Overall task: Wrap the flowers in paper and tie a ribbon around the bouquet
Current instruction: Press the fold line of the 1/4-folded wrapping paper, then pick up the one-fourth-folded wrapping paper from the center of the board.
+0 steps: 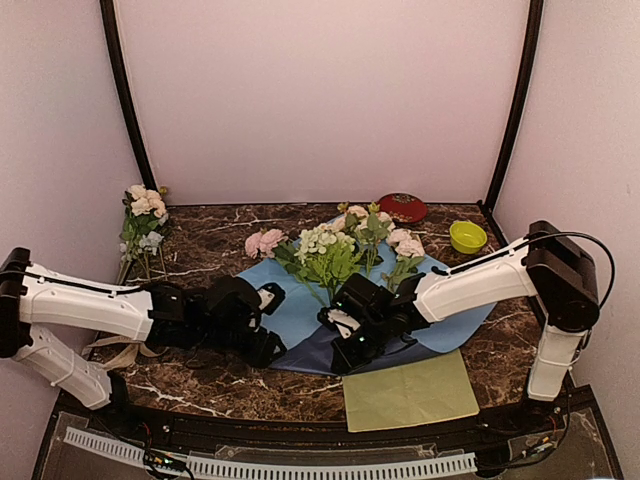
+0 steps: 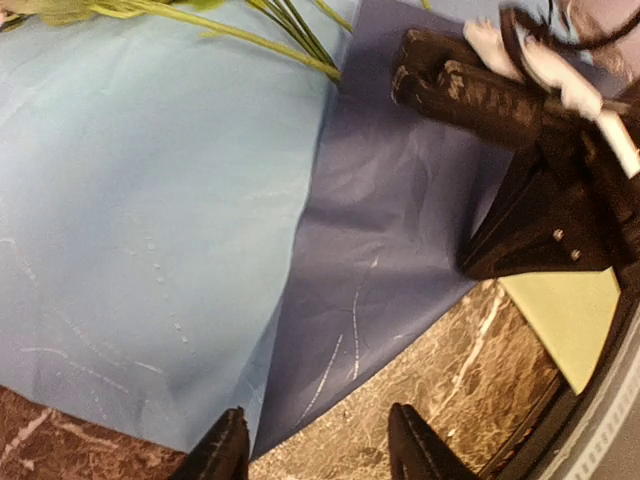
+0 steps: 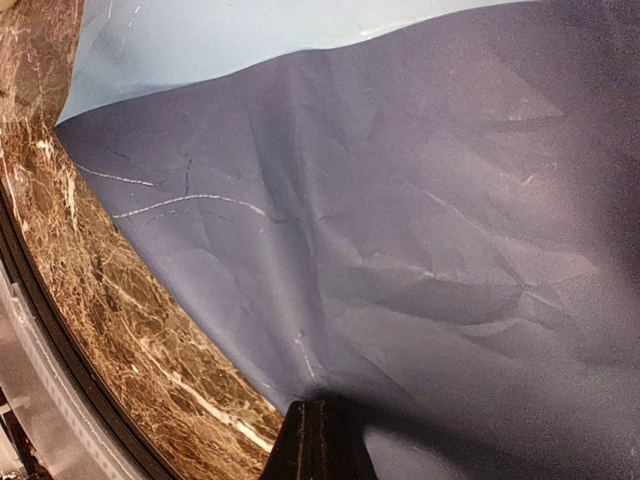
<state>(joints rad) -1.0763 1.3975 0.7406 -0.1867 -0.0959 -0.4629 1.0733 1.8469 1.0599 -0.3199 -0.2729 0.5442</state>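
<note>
Top view: flowers (image 1: pixel 330 250) lie on the paper (image 1: pixel 300 310), mid-surface (image 1: pixel 200 235). Left wrist cam shows the left gripper (image 2: pixel 318 445) spread over the paper's near edge. The right wrist cam shows the right gripper (image 3: pixel 315 440) pressed together, pinching the paper's navy flap.

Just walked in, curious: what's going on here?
Two robot arms are wrapping flowers in blue paper. The flowers lie on the sheet, whose near corner is folded over, dark side up. The right gripper is shut on that fold; the left gripper hovers open over its edge. The ribbon lies untouched.
</note>
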